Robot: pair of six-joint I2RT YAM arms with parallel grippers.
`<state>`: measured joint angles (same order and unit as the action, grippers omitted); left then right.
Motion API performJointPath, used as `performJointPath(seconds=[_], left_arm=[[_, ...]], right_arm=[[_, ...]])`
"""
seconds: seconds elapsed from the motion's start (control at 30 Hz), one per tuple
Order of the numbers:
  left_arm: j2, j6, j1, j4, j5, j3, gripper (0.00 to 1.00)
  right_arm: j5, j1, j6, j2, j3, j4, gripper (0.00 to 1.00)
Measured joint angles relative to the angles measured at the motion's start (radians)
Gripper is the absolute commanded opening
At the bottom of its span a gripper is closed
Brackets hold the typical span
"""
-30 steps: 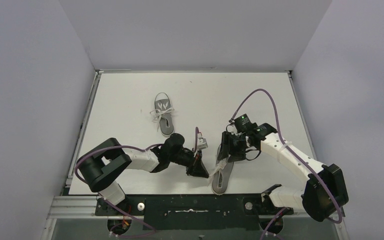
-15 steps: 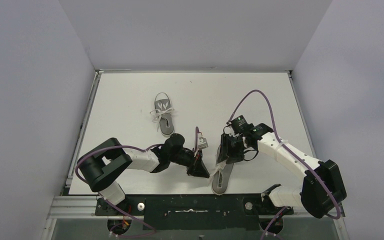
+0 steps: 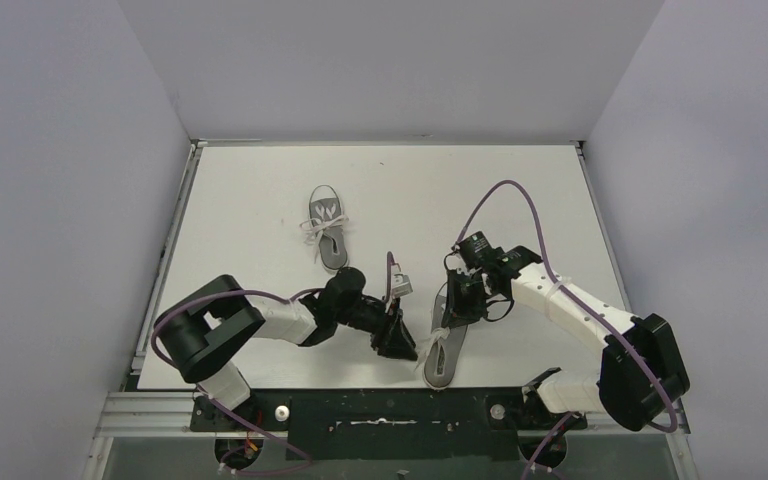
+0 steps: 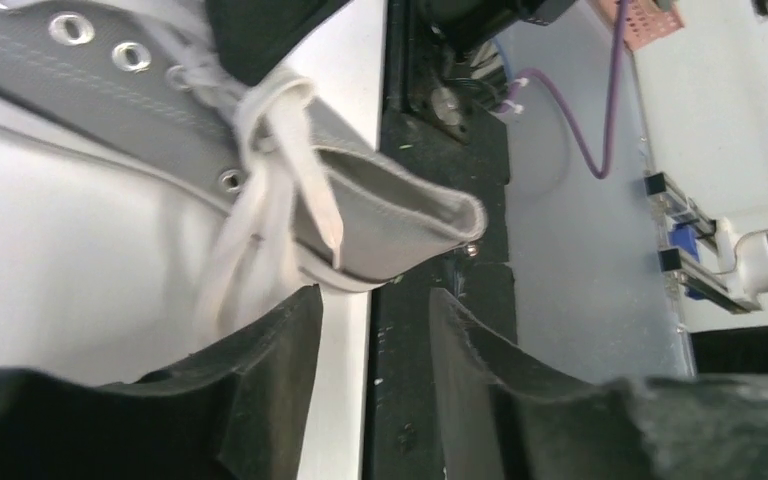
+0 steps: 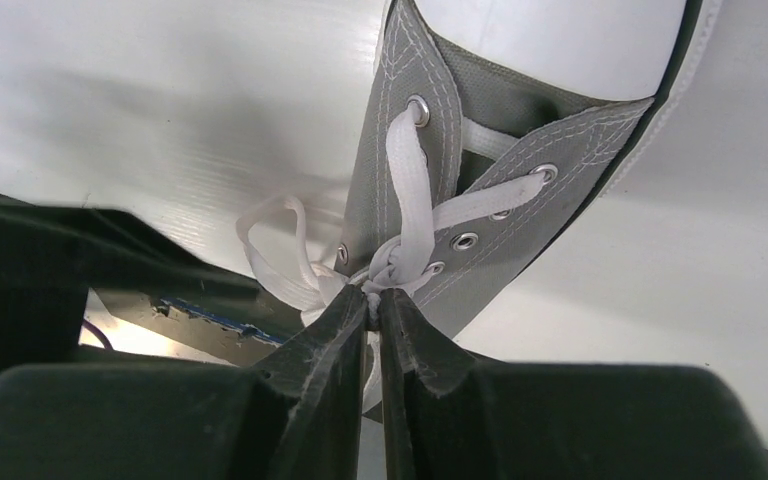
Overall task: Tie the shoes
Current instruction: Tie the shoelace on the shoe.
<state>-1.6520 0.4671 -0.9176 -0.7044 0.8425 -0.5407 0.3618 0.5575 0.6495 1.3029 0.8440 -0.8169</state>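
Right gripper (image 5: 372, 300) pinched on lace (image 5: 410, 190) of near shoe (image 3: 445, 352), left gripper (image 4: 370, 330) parted, empty, beside heel (image 4: 400, 225) at table (image 3: 520, 200) edge

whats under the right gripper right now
The near shoe, at its laced front: the right gripper is shut on its white lace at the knot. In the top view the gripper covers that part.

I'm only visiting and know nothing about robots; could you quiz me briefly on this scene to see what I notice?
1. True or false: the right gripper is pinching the white lace of the near shoe.
2. The left gripper is: A open, B shut on a lace, C out of view.
3. How many shoes lie on the table?
Key: 1 true; 2 A; 3 two, the near shoe and the far shoe.
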Motion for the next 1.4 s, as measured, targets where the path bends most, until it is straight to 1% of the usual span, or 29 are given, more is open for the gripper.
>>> performJointPath(seconds=[0.13,0.3,0.4,0.47,0.67,0.83,0.87,0.9,0.97,1.1,1.13,1.17,1.4], left_arm=[[0.039,-0.017,0.048,0.046,-0.029,0.020,0.55],[0.080,-0.107,0.069,0.133,-0.083,0.000,0.58],[0.045,-0.163,0.074,0.175,-0.085,-0.052,0.60],[0.005,-0.177,0.073,0.171,-0.082,-0.078,0.61],[-0.126,-0.200,0.068,0.166,-0.068,-0.123,0.59],[-0.189,-0.199,0.055,0.128,-0.051,-0.161,0.49],[-0.200,-0.198,0.050,0.119,-0.047,-0.170,0.44],[-0.211,-0.196,0.046,0.109,-0.043,-0.178,0.37],[-0.230,-0.183,0.040,0.081,-0.032,-0.187,0.19],[-0.262,-0.158,0.035,0.034,-0.010,-0.190,0.07],[-0.263,-0.153,0.036,0.024,-0.009,-0.187,0.01],[-0.263,-0.150,0.035,0.015,-0.008,-0.182,0.00],[-0.263,-0.102,0.034,-0.056,-0.001,-0.116,0.00]], right_arm=[[0.000,0.000,0.000,-0.001,0.000,0.000,0.12],[0.001,0.000,0.000,-0.002,0.000,0.000,0.12],[0.001,0.000,0.000,-0.003,0.000,0.000,0.14],[0.002,0.000,0.000,-0.003,0.000,0.000,0.15],[0.005,0.000,0.000,-0.005,0.000,0.000,0.15],[0.006,0.000,0.000,-0.019,0.000,0.000,0.14],[0.008,0.000,0.000,-0.019,0.000,0.000,0.14],[0.010,0.000,0.000,-0.020,0.000,0.000,0.13],[0.011,0.000,0.000,-0.020,0.000,0.000,0.10],[0.011,-0.003,0.003,-0.021,0.000,-0.001,0.03],[0.011,-0.008,0.003,-0.021,0.000,-0.003,0.01],[0.011,-0.010,0.003,-0.022,0.000,-0.006,0.00],[0.010,-0.068,0.000,-0.077,-0.007,-0.041,0.00]])
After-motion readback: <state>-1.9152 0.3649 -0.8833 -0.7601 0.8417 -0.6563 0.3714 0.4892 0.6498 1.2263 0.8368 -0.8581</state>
